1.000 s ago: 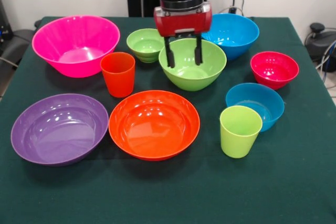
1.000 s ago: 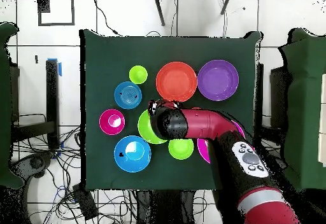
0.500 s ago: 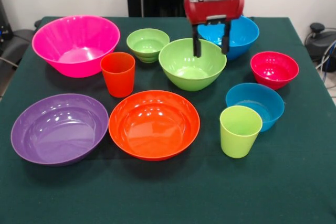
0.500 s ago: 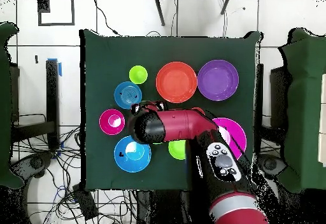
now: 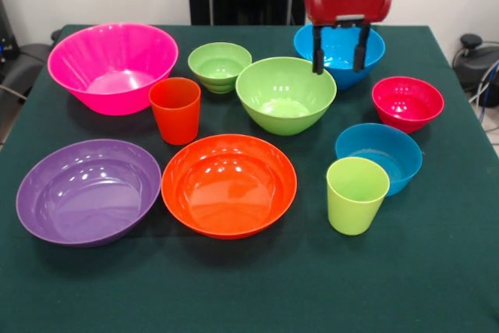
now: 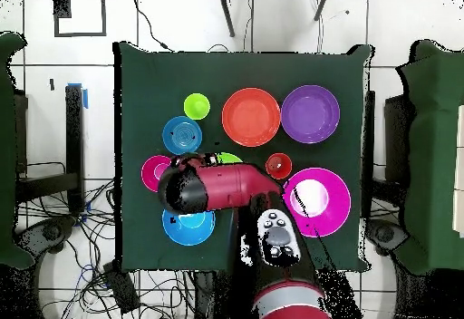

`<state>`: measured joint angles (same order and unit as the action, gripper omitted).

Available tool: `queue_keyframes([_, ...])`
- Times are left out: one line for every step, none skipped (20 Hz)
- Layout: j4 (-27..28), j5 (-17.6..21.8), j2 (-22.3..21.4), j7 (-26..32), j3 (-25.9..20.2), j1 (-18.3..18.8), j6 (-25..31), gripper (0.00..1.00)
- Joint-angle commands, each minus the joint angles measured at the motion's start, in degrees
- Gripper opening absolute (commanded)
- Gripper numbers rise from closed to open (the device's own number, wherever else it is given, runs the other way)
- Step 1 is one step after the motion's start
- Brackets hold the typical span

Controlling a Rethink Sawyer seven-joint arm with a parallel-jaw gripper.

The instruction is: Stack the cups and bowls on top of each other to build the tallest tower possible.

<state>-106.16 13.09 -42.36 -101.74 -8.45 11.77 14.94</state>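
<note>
I've swung the hand (image 5: 339, 51) away from the medium green bowl (image 5: 286, 94); it now hangs empty, fingers apart, over the gap between that green bowl, the small blue bowl and the pink-red bowl. Nothing is stacked yet: every cup and bowl sits apart on the table (image 5: 249, 286).

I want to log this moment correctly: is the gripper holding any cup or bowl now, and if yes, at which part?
Nothing is held. The gripper is open and empty, hanging above the gap in front of the large blue bowl, touching nothing.

Bright even overhead light, soft shadows, glare on glossy bowls (image 5: 228, 185)
</note>
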Motion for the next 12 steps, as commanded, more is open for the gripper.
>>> queue_keyframes([-1.1, -3.0, 4.4, -15.0, 4.1, -5.2, -5.5, 1.0])
queue_keyframes([-0.4, -3.4, 5.3, -15.6, 4.7, -6.1, -6.1, 1.0])
queue_keyframes([0.0, -3.8, 5.7, -16.4, 5.3, -7.2, -6.4, 1.0])
queue_keyframes([0.7, -4.6, 6.0, -17.4, 5.9, -8.6, -6.0, 1.0])
queue_keyframes([1.4, -5.4, 6.3, -18.4, 6.5, -10.0, -5.6, 1.0])
queue_keyframes([2.4, -6.4, 6.8, -19.4, 7.2, -11.7, -5.2, 1.0])
queue_keyframes([3.3, -7.4, 7.4, -20.3, 7.3, -12.9, -4.8, 1.0])
queue_keyframes([4.4, -8.4, 8.0, -21.2, 7.7, -14.2, -4.3, 1.0])
queue_keyframes([5.2, -9.2, 8.3, -21.9, 8.2, -15.3, -3.8, 1.0])
queue_keyframes([6.1, -9.7, 8.8, -22.3, 8.5, -16.1, -3.4, 1.0])
queue_keyframes([7.0, -9.9, 9.1, -22.3, 8.6, -16.6, -3.3, 1.0])
queue_keyframes([8.2, -9.8, 9.7, -22.0, 9.0, -17.0, -3.4, 1.0])
